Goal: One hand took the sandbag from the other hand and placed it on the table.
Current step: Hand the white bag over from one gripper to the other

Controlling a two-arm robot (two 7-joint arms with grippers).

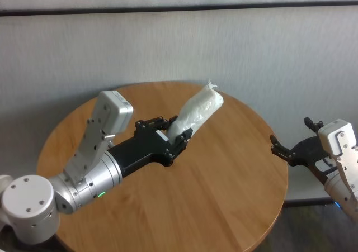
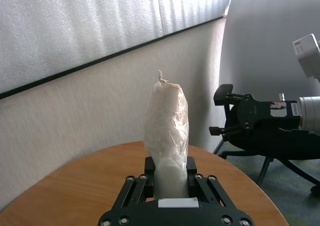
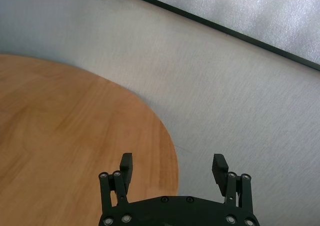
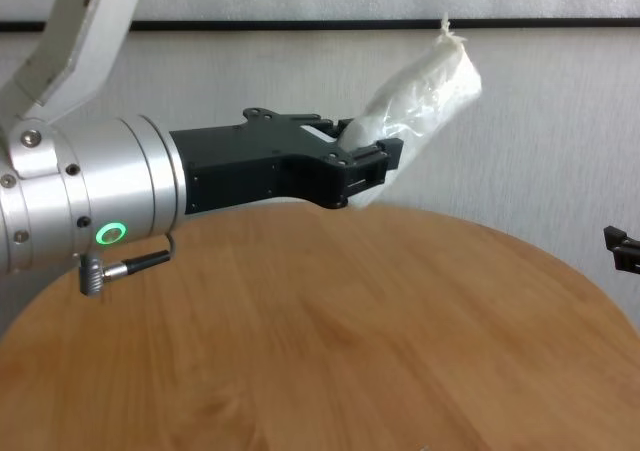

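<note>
My left gripper, the one with the green ring, is shut on the lower end of the white sandbag and holds it above the round wooden table. The bag points up and away, its twisted tip on top. The left wrist view shows the bag upright between the fingers. My right gripper, on the blue-ringed wrist, is open and empty beyond the table's right edge, apart from the bag. Its own view shows its spread fingers above the table's rim.
A grey wall with a black stripe stands close behind the table. In the left wrist view, black stand legs rest on the floor beyond the table's right edge, under the right gripper.
</note>
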